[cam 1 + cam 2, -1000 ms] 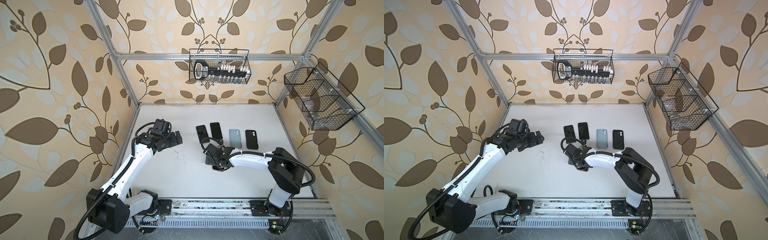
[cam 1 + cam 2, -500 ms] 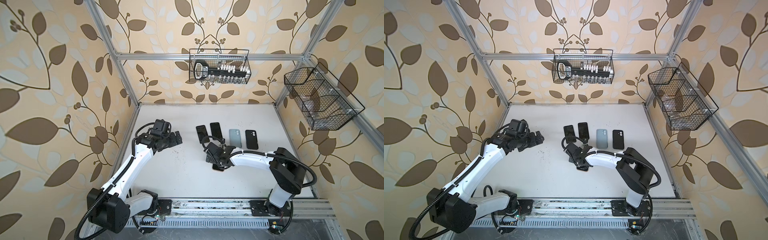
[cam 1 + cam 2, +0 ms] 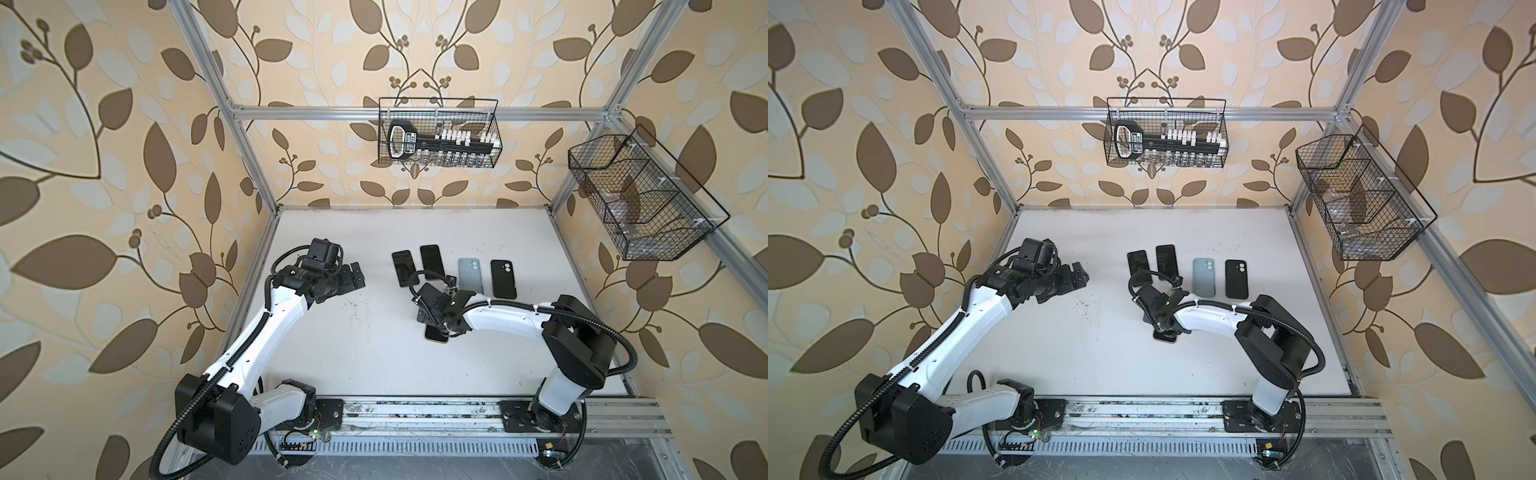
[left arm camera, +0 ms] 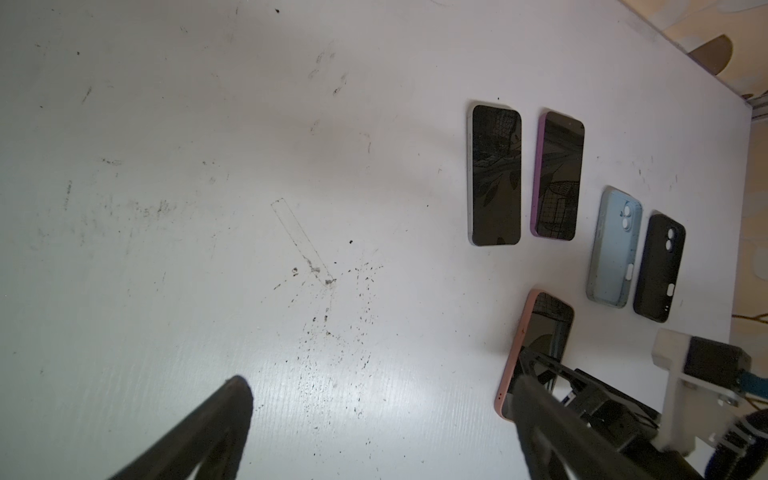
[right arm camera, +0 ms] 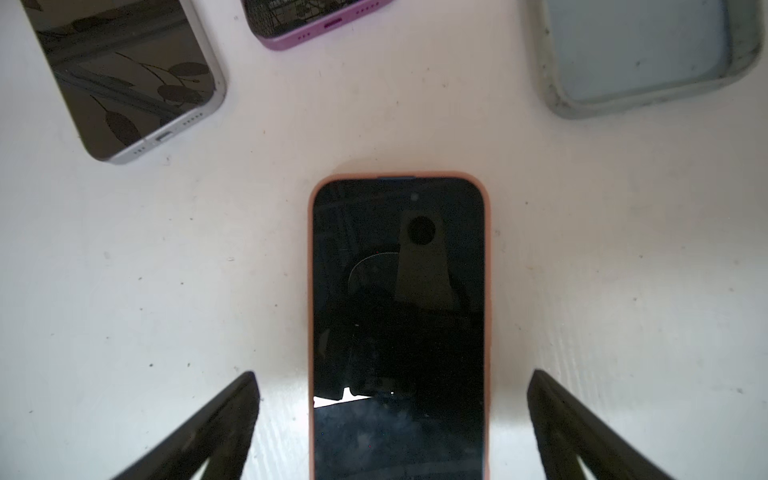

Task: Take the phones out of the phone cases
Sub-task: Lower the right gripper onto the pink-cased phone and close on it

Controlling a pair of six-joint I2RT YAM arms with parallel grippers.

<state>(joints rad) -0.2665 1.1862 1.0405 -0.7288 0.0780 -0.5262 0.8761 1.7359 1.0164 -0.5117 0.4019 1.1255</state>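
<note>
**Cased phone flat on the table, wide right fingers on both its sides**

The phone (image 5: 399, 324) lay flat on the white table (image 5: 166, 270) with its dark screen up. It sat fully inside the pink phone case (image 4: 515, 357), whose rim showed along every edge in view. It rested near the purple phone (image 5: 320, 25), on that phone's side toward the robot bases, apart from it and not touching.

The long axis of the phone ran almost parallel to the purple phone. One short end pointed at the bare table just to the right of the purple phone. The other end passed under the right gripper (image 5: 392, 377), which covered most of the phone in both top views.

The right gripper was spread wide, with one finger at each long side of the phone. Bare table showed between each finger and the case, so it gripped nothing.

The left gripper (image 3: 353, 279) stood well to the left of the purple phone, also spread wide and empty.

A grey phone (image 5: 124, 75) lay just left of the purple phone. A blue case (image 5: 640, 50) and then a black case (image 3: 503, 279) lay to its right.
</note>
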